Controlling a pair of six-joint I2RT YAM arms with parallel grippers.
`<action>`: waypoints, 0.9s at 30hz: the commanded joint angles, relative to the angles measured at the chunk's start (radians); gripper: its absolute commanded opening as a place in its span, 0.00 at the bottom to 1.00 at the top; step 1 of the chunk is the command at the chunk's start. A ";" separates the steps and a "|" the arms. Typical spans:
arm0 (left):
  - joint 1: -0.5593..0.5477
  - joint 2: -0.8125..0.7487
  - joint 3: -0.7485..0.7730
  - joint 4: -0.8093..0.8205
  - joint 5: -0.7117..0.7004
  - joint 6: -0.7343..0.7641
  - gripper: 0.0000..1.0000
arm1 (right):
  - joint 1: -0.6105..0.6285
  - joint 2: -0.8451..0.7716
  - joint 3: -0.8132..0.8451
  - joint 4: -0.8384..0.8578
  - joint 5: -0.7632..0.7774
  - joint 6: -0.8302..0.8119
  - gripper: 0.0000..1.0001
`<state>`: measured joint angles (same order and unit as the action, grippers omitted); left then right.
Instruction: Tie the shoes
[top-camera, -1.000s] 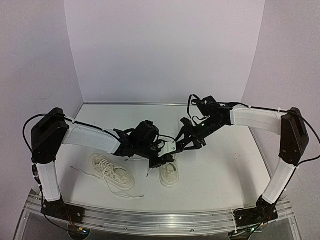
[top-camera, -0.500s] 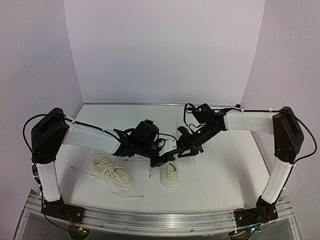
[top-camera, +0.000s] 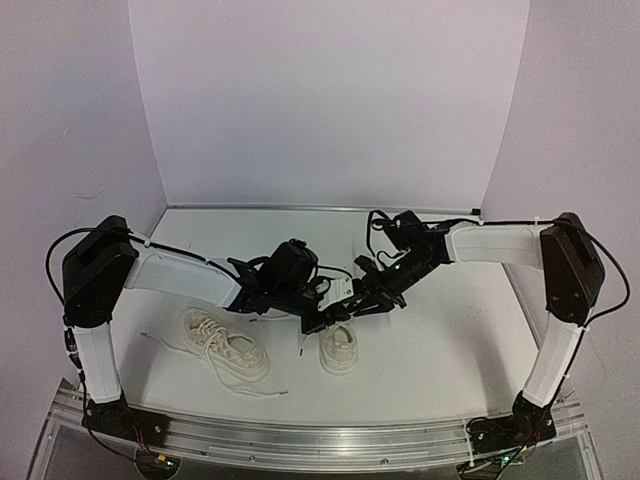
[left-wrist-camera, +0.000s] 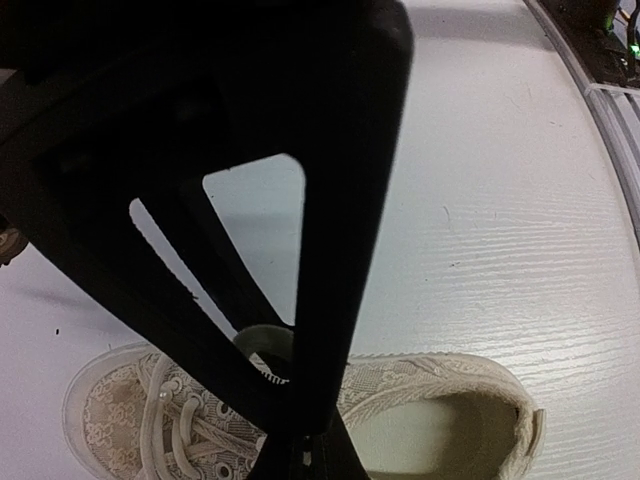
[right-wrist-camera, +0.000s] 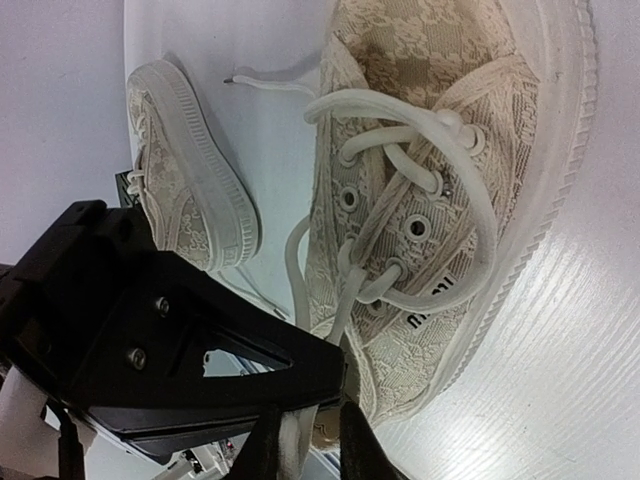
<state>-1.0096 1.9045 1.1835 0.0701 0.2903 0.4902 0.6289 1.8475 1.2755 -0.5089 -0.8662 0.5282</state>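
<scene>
Both arms fold in toward mid-desk (top-camera: 455, 340), tips close together right above the centre shoe (top-camera: 341, 352). My left gripper (top-camera: 320, 320) is clenched, fingers meeting at the tip. The left wrist view has it down over the shoe's lacing, heel opening off to one side. I can't tell whether a lace is pinched in there, since the tip is cut off at the frame edge. My right gripper (top-camera: 350, 305) reaches in from the right, just beside the left one, nearly touching. In the right wrist view a lace (right-wrist-camera: 292, 280) runs from the eyelets down into the narrow gap between my fingers (right-wrist-camera: 265, 455), one jaw on either side of it. I can't tell if they're biting on it or just standing around it. The centre shoe sits upright on its sole: cream patterned fabric, pale rubber rim, laces threaded through the eyelets but untied, one loop lying loose across the lacing. The other shoe (top-camera: 226, 346) sits to the left, apart from the first, lying diagonally near my left arm's base. Its laces are heaped on top, with thin ends trailing out onto the desk.
</scene>
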 joint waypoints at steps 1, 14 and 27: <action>-0.006 -0.022 0.025 0.054 0.007 -0.021 0.00 | 0.006 0.019 -0.002 0.029 -0.005 -0.006 0.08; 0.158 -0.152 0.077 -0.321 0.080 -0.072 0.45 | 0.006 -0.004 0.008 0.027 0.029 0.001 0.00; 0.240 -0.015 0.124 -0.554 -0.035 -0.017 0.41 | 0.006 -0.004 0.024 0.027 0.044 0.016 0.00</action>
<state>-0.7643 1.8280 1.2450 -0.4147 0.2636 0.4670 0.6292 1.8503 1.2751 -0.4877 -0.8396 0.5356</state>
